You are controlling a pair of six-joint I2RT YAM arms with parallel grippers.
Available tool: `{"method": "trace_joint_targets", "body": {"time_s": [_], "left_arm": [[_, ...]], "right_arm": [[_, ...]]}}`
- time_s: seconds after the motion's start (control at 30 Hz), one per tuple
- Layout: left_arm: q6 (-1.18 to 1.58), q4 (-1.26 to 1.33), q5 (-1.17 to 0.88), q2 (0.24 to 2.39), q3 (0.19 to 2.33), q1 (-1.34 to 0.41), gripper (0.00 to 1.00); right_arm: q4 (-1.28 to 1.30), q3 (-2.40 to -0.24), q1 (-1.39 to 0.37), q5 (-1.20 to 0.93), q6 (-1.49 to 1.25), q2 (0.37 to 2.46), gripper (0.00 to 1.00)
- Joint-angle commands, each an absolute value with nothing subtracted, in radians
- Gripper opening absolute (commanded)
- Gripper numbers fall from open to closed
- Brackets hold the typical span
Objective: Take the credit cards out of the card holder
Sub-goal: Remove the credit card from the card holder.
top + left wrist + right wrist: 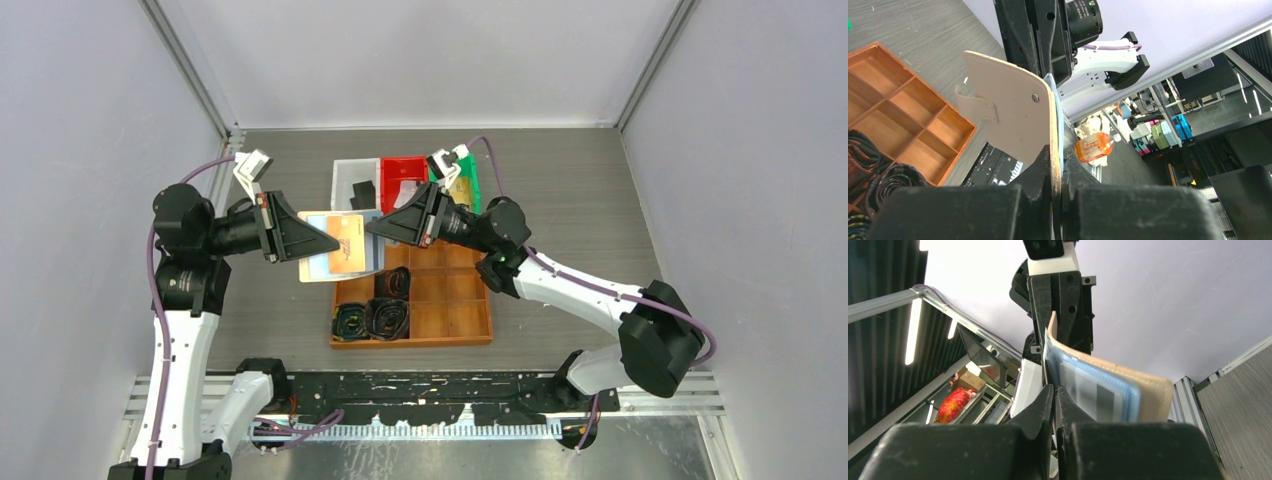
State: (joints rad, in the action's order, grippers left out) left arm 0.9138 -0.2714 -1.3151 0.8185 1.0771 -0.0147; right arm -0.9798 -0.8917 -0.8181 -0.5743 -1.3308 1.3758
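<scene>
Two arms (190,300) work here, one on each side of the scene. Between them there is one wooden tray (450,310) with many compartments, one card holder (345,250), three small bins and three coiled belts (390,318).

The card holder is lifted off the surface and held between the grippers, above the tray's far left corner. The left gripper (325,241) is clamped shut on the holder's left edge. The left wrist view shows its tan cover (1008,110) and strap tab (975,106) rising from the closed jaws. The right gripper (374,228) is pinched nearly closed on the opposite edge, where the pale blue pocket leaves (1083,375) run in between its fingers. I cannot tell whether it has a card as well. One orange card (1095,395) shows through a pocket; how many more are inside cannot be counted.

The table (580,200) is grey with a wood grain, shut in by pale walls (420,50) and metal frame rails (195,75).

The bins stand in a row at the tray's far side: white (345,175), red (400,165), green (472,190). The belts fill the tray's left-hand compartments. The right forearm crosses over the tray's far right corner, and its gripper hides part of the red bin.
</scene>
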Motion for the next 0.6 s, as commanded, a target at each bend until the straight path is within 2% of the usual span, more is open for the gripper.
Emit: {"method": "trace_joint_targets", "body": {"time_s": [0.0, 0.07, 0.13, 0.2, 0.4, 0.47, 0.57], "left_arm": [[0.908, -0.225, -1.356, 0.799, 1.124, -0.014, 0.0], [0.892, -0.24, -1.35, 0.799, 1.124, -0.014, 0.0], [0.885, -0.246, -1.337, 0.799, 1.124, -0.014, 0.0], [0.884, -0.247, -1.331, 0.798, 1.126, -0.014, 0.0], [0.882, -0.249, -1.33, 0.799, 1.136, -0.014, 0.0], [0.882, -0.251, -1.328, 0.799, 1.138, -0.014, 0.0], [0.879, -0.253, -1.329, 0.799, 1.14, -0.014, 0.0]], "right_arm": [[-1.118, -0.905, -0.812, -0.567, -1.385, 1.374, 0.1], [-1.119, -0.907, -0.816, -0.586, -1.385, 1.372, 0.13], [-1.119, -0.909, -0.826, -0.604, -1.377, 1.369, 0.21], [-1.089, -0.911, -0.837, -0.613, -1.356, 1.365, 0.25], [-1.013, -0.91, -0.859, -0.63, -1.309, 1.357, 0.26], [-1.02, -0.902, -0.863, -0.635, -1.307, 1.352, 0.23], [-1.042, -0.885, -0.863, -0.633, -1.308, 1.341, 0.09]]}}
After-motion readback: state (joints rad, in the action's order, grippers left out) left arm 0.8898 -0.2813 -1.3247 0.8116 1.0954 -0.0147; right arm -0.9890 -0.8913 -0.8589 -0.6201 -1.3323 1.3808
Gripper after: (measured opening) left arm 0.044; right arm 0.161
